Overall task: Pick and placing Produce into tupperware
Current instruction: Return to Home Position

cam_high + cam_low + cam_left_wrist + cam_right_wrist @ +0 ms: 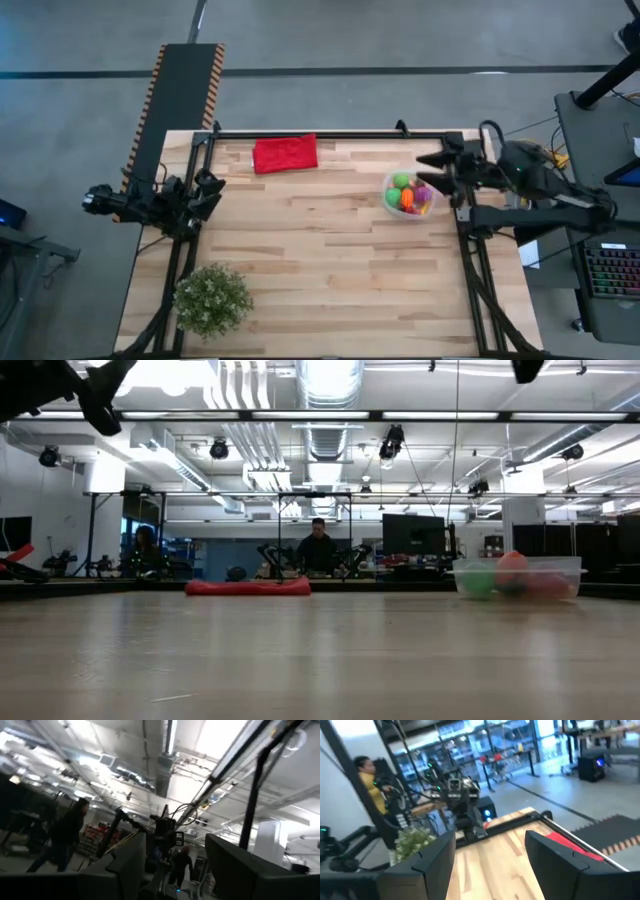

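The right hand point(490, 851), its 2 fingers wide apart and empty, hangs just beside the tub point(385, 195) at the counter's point(330, 250) right edge, produce point(405, 192) inside, while the left hand point(207, 192), likewise open and empty, waits well apart.

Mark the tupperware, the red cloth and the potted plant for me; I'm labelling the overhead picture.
tupperware point(385, 192), high view, left edge of its rim.
red cloth point(285, 154), high view, middle of the cloth.
potted plant point(212, 298), high view, centre of the foliage.
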Available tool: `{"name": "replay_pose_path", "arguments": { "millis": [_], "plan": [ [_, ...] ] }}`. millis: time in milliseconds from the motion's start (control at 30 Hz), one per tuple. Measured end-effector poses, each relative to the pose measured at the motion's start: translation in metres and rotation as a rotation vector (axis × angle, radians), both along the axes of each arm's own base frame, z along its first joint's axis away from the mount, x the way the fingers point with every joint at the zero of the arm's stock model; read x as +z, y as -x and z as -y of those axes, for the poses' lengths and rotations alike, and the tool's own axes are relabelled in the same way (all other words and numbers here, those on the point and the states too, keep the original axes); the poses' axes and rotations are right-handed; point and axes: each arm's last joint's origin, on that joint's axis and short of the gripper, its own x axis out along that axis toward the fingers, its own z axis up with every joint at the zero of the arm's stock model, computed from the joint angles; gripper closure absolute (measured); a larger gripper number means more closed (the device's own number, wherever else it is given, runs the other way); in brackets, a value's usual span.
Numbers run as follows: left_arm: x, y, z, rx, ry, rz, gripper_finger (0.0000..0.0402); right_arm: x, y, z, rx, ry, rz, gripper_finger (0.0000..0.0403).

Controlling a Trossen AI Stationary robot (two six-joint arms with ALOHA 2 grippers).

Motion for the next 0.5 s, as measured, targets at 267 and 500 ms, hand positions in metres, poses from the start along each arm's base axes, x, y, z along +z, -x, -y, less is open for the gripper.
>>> {"name": "replay_pose_path", "arguments": {
  "millis": [267,500],
  "plan": [
    [-0.010,0.000,0.000,0.014,-0.067,-0.062,0.0210,-0.034,0.028,-0.004,-0.041,0.023,0.010,0.0170],
    [-0.013,-0.002,0.001,0.014,-0.071,-0.083,0.0210,-0.074,0.029,-0.004,-0.042,0.028,0.024,0.0170]
  ]
}}
